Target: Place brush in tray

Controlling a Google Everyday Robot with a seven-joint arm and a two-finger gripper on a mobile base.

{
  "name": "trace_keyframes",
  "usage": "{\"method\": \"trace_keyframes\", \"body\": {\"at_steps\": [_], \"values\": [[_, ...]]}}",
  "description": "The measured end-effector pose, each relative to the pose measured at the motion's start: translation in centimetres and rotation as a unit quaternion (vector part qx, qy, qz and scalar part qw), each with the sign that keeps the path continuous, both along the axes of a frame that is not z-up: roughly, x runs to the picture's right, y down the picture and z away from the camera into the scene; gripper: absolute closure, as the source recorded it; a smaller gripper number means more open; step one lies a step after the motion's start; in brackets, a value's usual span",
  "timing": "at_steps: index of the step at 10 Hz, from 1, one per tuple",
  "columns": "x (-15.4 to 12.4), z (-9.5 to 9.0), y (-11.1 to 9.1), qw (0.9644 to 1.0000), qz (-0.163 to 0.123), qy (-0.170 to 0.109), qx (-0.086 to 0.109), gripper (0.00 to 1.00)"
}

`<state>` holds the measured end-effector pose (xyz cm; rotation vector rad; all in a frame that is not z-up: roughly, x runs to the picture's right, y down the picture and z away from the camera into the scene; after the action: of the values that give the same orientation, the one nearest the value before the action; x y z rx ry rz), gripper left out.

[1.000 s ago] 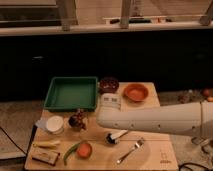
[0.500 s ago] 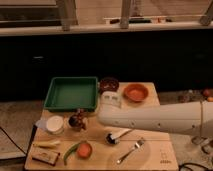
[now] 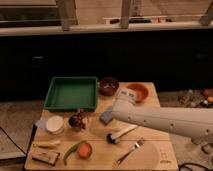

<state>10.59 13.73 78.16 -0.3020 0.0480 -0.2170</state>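
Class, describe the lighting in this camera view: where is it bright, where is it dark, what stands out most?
Camera view: warm light falls on the table; the background behind it is in deep shadow; the pale arm is brightest, its gripper over the table's middle, near the brush; the tray is evenly lit.

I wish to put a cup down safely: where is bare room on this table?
The tray is bare inside. The table is also free at its front right corner, right of the fork. Crowded: the front left, around the orange fruit, and the middle, where the gripper hangs between tray and brush.
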Motion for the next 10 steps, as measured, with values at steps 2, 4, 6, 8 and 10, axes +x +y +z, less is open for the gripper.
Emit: {"method": "trace_keyframes", "body": {"at_steps": [2, 4, 6, 8, 10], "values": [[0.6, 1.0, 0.6, 0.9999, 0.008, 0.004, -0.015, 0.2], [1.0, 2.0, 1.3, 0.9995, 0.013, 0.008, -0.028, 0.2], [1.6, 2.6, 1.8, 0.9992, 0.022, 0.012, -0.032, 0.2], [2.1, 3.3, 2.6, 0.9986, 0.039, 0.001, -0.035, 0.2], [2.5, 3.8, 3.4, 0.9972, 0.058, -0.022, -0.043, 0.2]]}}
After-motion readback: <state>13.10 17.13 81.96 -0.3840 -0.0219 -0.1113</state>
